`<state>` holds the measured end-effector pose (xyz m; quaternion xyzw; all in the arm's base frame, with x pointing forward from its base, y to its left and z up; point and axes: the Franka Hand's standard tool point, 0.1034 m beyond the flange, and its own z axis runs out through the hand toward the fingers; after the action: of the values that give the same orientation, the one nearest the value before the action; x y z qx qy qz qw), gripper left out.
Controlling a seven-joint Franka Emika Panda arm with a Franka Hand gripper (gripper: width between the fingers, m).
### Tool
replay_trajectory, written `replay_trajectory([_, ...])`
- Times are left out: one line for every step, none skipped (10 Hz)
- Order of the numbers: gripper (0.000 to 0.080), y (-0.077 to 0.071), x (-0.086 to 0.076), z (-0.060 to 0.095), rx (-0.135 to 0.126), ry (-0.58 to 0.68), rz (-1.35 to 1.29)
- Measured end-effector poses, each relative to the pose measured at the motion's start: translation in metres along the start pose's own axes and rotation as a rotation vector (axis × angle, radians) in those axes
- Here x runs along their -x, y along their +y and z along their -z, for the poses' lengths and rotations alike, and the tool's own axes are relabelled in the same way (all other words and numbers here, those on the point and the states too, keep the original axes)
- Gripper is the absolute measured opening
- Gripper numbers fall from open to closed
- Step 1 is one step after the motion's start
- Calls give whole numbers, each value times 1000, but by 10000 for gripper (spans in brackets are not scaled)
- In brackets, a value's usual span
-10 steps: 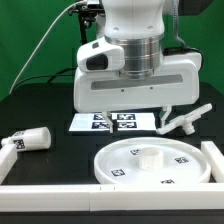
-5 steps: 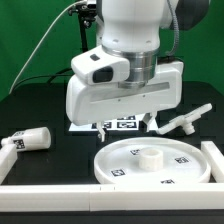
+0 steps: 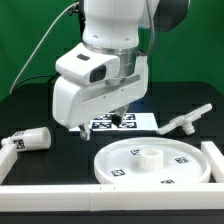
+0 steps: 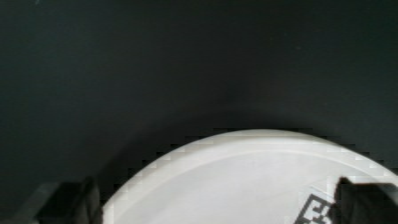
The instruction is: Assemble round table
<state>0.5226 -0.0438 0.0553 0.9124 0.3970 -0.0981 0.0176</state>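
The large round disc (image 3: 150,160) lies flat at the front of the black table, with a small raised hub in its middle. The short cylinder post (image 3: 32,139) lies on its side at the exterior view's left. The armed foot piece (image 3: 186,121) lies at the exterior view's right. My gripper (image 3: 100,128) hangs over the table behind the disc, left of the middle, open and empty. In the wrist view the disc's rounded edge (image 4: 231,175) shows between the two dark fingertips (image 4: 71,205), and the gripper (image 4: 217,210) holds nothing.
The marker board (image 3: 128,121) lies flat behind the disc, partly hidden by my hand. Long white rails edge the front (image 3: 50,171) and the exterior view's right (image 3: 212,160) of the table. A green backdrop stands behind.
My hand has swung toward the exterior view's left and turned, now uncovering the right end of the marker board. No part has moved.
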Motion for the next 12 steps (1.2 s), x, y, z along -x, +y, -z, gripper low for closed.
replay_trajectory([649, 0, 0, 0, -1, -1, -3])
replay_trajectory([649, -1, 1, -2, -4, -12, 2])
replay_trajectory([649, 1, 9, -11, 22, -4, 51])
replay_trajectory([649, -2, 24, -16, 28, -49, 85])
replay_trajectory([649, -3, 34, -17, 37, -126, 145])
replay_trajectory([649, -1, 40, -17, 48, -177, 187])
replay_trajectory([649, 1, 45, -16, 64, -216, 227])
replay_trajectory([649, -1, 49, -16, 74, -269, 265])
replay_trajectory([649, -7, 51, -19, 53, -313, 254])
replay_trajectory([649, -10, 48, -21, 46, -347, 244])
replay_trajectory([649, -14, 45, -23, 40, -367, 248])
replay_trajectory([649, -12, 45, -23, 42, -361, 253])
